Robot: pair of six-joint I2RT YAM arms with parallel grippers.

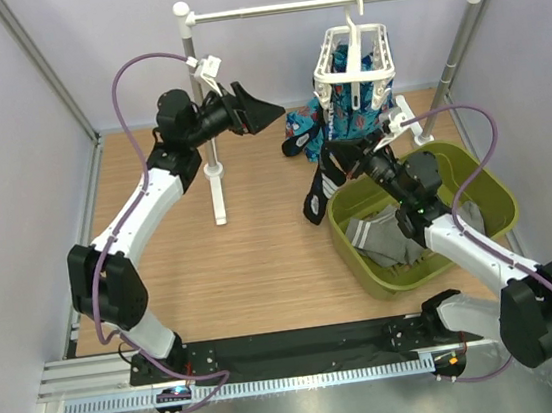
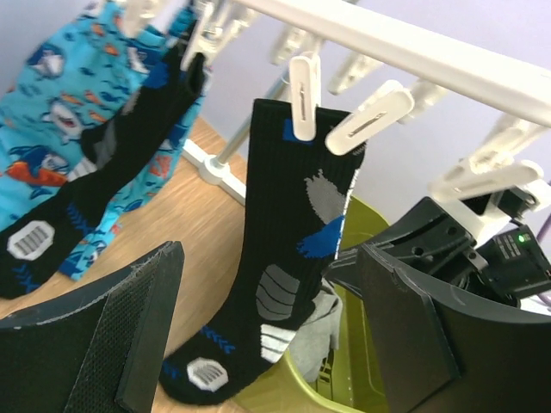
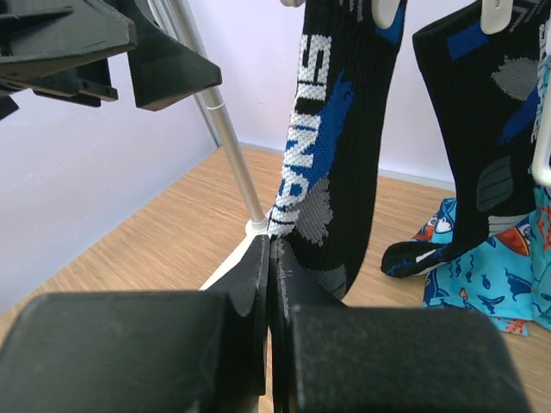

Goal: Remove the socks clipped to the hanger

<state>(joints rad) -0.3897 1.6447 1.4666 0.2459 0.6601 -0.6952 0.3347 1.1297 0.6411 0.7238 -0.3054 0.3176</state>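
Note:
The white hanger (image 1: 354, 64) hangs by its hook from the rail, with black socks (image 1: 320, 196) clipped under it. My right gripper (image 1: 344, 161) is below the hanger. In the right wrist view it (image 3: 272, 249) is shut on the lower edge of a black sock with white lettering (image 3: 344, 129). A second black sock (image 3: 486, 146) hangs to its right. My left gripper (image 1: 263, 114) is open and empty to the left of the hanger. In the left wrist view it (image 2: 271, 267) faces a black sock (image 2: 288, 215) held by a white peg (image 2: 304, 95).
A green basket (image 1: 484, 181) at the right holds grey socks (image 1: 391, 238). A bright blue patterned cloth (image 1: 344, 107) also hangs from the hanger. The white rail stand's left pole (image 1: 212, 164) stands far left of the hanger, by my left wrist. Walls close in both sides.

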